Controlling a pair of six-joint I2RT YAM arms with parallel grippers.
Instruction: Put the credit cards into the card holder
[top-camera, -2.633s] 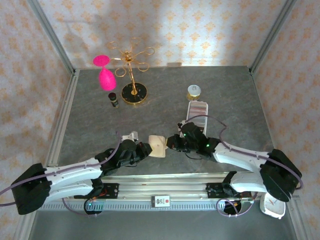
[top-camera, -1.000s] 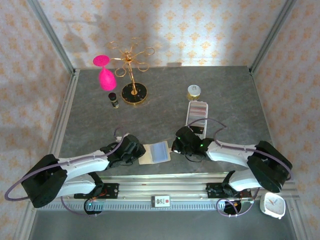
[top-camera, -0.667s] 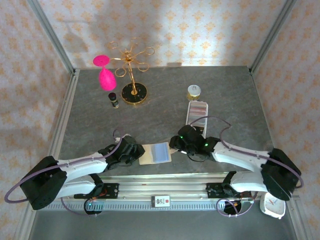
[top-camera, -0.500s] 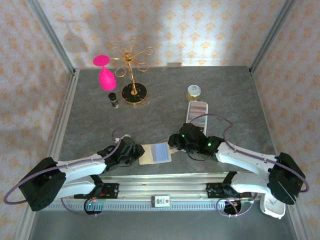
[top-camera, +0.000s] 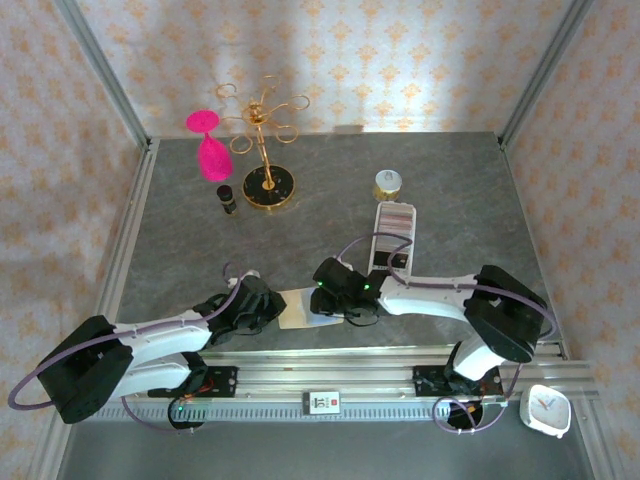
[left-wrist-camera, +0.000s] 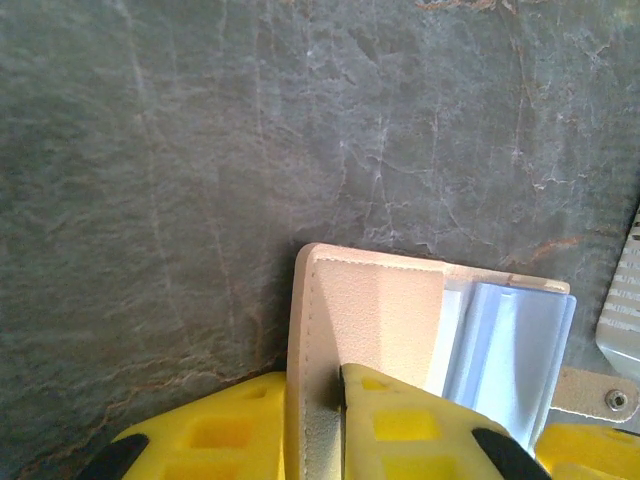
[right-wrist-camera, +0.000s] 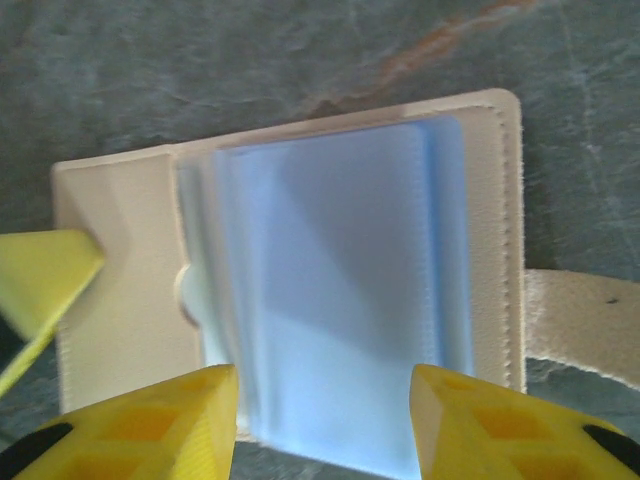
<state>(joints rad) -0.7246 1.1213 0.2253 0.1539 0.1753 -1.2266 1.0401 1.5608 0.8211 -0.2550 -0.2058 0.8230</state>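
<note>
The card holder (top-camera: 298, 309) lies open on the grey table near its front edge. It is beige, with pale blue clear sleeves (right-wrist-camera: 330, 300) facing up and a snap tab (right-wrist-camera: 580, 312) at its right. My left gripper (top-camera: 272, 311) is shut on the holder's left cover (left-wrist-camera: 370, 300), one yellow finger (left-wrist-camera: 420, 420) on top of the flap and the other under it. My right gripper (top-camera: 335, 298) hangs open just over the sleeves, its fingertips (right-wrist-camera: 190, 410) astride them with nothing between. The credit cards are in the long white tray.
A long white tray (top-camera: 392, 225) lies just behind the right arm, with a small round tin (top-camera: 388, 183) beyond it. At the back left stand a gold rack (top-camera: 265, 185), a pink glass (top-camera: 210, 150) and a small dark bottle (top-camera: 228, 198). A clock (top-camera: 545, 408) sits off the table's front right.
The holder, held up between both grippers earlier, now lies open flat. My right gripper has opened and slid left over the sleeves. My left jaws have stayed shut on the cover.
</note>
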